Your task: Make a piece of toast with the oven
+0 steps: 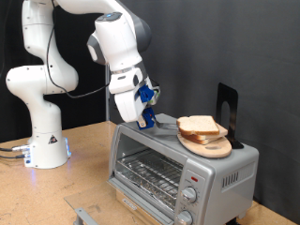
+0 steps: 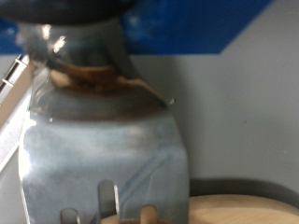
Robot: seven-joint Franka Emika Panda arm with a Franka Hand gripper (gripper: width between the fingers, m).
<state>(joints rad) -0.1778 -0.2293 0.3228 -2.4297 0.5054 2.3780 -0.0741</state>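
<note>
The gripper's blue fingertips are closed on the tool's handle. In the wrist view the tool's slotted metal blade (image 2: 103, 173) takes up the left half of the picture, blurred and cut at the lower edge, masking part of the round wooden board (image 2: 238, 210). The oven (image 1: 178, 169) door, lying open, runs off the exterior view's bottom edge.

Bread slices (image 1: 201, 127) lie on a board (image 1: 208, 145) atop the oven (image 1: 178, 169); the claw (image 1: 146, 116) hangs just beside.
</note>
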